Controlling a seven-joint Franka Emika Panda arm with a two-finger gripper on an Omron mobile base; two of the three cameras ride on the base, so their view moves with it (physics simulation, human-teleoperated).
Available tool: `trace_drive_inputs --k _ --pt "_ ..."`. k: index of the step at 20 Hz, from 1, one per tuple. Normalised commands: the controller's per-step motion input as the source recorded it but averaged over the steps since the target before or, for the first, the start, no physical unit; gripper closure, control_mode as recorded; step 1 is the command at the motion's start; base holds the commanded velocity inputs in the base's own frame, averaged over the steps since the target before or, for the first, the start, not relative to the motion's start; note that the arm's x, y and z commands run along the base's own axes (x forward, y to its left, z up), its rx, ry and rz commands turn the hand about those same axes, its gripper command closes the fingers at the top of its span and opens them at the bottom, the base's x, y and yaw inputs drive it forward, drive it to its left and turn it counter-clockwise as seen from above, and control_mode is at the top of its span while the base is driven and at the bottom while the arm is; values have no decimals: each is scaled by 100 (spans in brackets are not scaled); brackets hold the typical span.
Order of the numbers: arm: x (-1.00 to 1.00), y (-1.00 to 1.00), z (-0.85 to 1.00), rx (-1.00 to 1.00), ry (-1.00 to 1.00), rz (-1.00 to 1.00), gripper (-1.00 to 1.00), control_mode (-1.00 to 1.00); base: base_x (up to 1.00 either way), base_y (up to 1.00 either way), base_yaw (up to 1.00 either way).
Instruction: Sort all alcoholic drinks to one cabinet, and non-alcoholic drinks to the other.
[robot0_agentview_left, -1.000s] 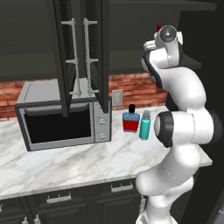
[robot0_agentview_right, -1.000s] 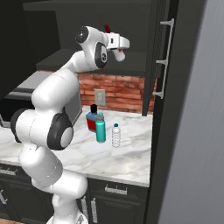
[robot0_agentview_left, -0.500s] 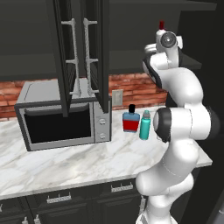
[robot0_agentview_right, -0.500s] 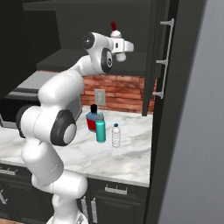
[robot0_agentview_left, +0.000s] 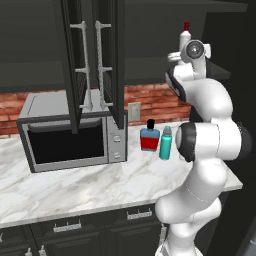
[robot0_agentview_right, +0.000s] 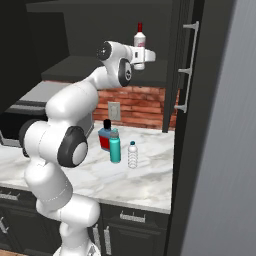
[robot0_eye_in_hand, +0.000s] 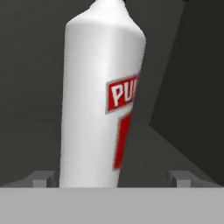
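Note:
The slim white bottle (robot0_eye_in_hand: 100, 96) with a red label stands upright on the dark shelf (robot0_eye_in_hand: 153, 148) of the right-hand cabinet (robot0_agentview_right: 187, 65), whose door is swung open. My gripper (robot0_eye_in_hand: 111, 179) is open around the bottle's base, with a gap on each side. From the right base view the white bottle (robot0_agentview_right: 139, 42) rises above the gripper (robot0_agentview_right: 142, 59), red cap on top. On the counter stand the squat blue bottle (robot0_agentview_right: 104, 138), the teal bottle (robot0_agentview_right: 115, 146) and the clear ribbed bottle (robot0_agentview_right: 132, 155). The other cabinet (robot0_agentview_left: 95, 65) hangs open over the microwave.
A steel microwave (robot0_agentview_left: 70, 135) sits on the marble counter (robot0_agentview_left: 90, 185) below the open black doors with silver bar handles (robot0_agentview_left: 102, 65). A brick backsplash (robot0_agentview_right: 145, 107) runs behind the bottles. A tall dark panel (robot0_agentview_right: 210, 150) closes off the right side.
The hand has shifted a little toward the right-hand cabinet, and more of the white bottle now shows upright above it. The bottles on the counter have not moved.

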Motion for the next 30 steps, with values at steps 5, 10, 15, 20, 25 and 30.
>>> trace_drive_inputs --k 5,10,15,20,25,30 --pt "-30 0 9 0 -1 0 -100 -100 0 0 0" --pt "-49 0 11 0 0 0 -100 -100 0 0 0" --pt "-66 0 8 1 6 0 -100 -100 0 0 0" --pt "-81 0 6 1 9 1 -100 -100 0 0 0" --pt "-92 0 0 3 10 4 -100 -100 0 0 0" --pt "-78 0 -11 2 10 10 -100 -100 0 0 0"
